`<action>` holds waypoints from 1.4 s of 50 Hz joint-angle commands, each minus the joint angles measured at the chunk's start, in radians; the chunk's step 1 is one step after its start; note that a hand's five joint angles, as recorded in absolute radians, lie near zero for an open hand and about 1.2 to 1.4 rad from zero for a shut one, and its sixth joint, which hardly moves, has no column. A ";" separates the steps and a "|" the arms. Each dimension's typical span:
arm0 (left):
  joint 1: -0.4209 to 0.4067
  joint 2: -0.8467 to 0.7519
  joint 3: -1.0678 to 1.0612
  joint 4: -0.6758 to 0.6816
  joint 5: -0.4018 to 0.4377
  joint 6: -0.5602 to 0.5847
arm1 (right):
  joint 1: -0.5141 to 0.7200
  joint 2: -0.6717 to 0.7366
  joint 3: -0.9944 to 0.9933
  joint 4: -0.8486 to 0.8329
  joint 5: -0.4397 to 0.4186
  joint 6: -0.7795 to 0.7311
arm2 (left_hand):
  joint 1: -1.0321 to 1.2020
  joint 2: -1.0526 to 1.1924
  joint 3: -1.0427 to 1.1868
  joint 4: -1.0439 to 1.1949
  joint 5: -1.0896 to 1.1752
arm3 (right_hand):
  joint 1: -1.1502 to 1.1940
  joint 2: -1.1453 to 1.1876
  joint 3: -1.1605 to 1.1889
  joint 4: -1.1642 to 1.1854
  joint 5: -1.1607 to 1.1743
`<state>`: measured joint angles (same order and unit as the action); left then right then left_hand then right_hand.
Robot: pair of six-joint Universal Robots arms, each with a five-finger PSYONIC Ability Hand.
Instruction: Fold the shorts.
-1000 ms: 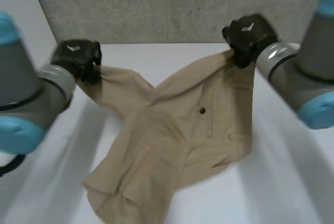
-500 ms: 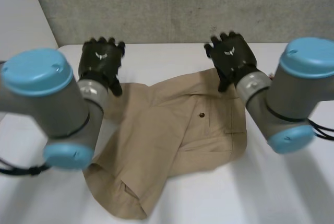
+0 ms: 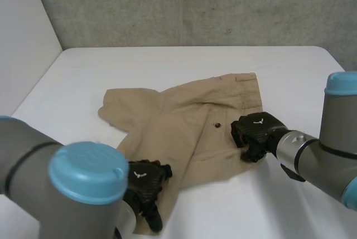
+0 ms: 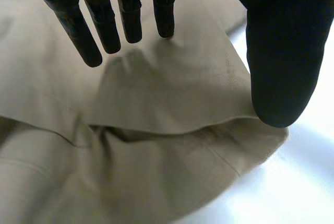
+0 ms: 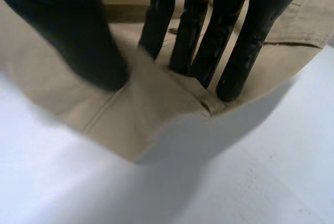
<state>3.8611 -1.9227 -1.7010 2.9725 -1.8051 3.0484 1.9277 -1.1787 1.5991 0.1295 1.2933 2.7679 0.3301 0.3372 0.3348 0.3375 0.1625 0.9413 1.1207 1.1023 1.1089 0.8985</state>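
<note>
Tan shorts (image 3: 184, 119) lie spread on the white table (image 3: 167, 63), waistband to the right, a dark button showing near the middle. My left hand (image 3: 146, 180) is over the near leg hem; in its wrist view the straight fingers (image 4: 112, 25) and thumb (image 4: 282, 51) hover apart just above the cloth (image 4: 156, 93), holding nothing. My right hand (image 3: 255, 132) sits on the near right edge of the shorts. There its fingers (image 5: 235, 41) and thumb (image 5: 78, 31) pinch a ridge of the cloth (image 5: 156, 114), and that edge stands slightly off the table.
A grey wall (image 3: 195, 5) runs behind the table's far edge. Bare white tabletop lies to the right of the shorts (image 3: 301, 77) and beyond them.
Both hands have left the far corners of the shorts and drawn back to the near side. The shorts now lie flat, and the right hand has pinched their near right edge.
</note>
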 commanded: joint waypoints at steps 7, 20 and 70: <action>-0.003 -0.127 0.041 0.138 -0.200 0.020 | 0.004 -0.090 0.065 -0.142 0.023 -0.010 | 0.925 0.918 0.920 0.917 0.918 | 0.455 0.276 0.294 0.287 0.323; 0.146 0.082 -0.032 0.177 -0.237 0.248 | -0.013 -0.140 0.090 -0.126 0.102 -0.220 | 1.066 1.059 1.061 1.059 1.059 | 0.455 0.276 0.294 0.287 0.323; 0.443 -0.113 0.578 0.318 -0.034 0.498 | 0.047 0.111 -0.550 -0.142 0.168 -0.125 | 1.066 1.059 1.061 1.059 1.059 | 0.455 0.276 0.294 0.287 0.323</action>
<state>4.2607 -1.7823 -1.2793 3.1853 -1.8356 3.5244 1.9696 -1.2672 1.1106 0.1289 1.4111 2.6482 1.1202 1.1986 1.1917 1.2014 0.9716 0.9993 1.1754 1.1635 1.1894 0.9648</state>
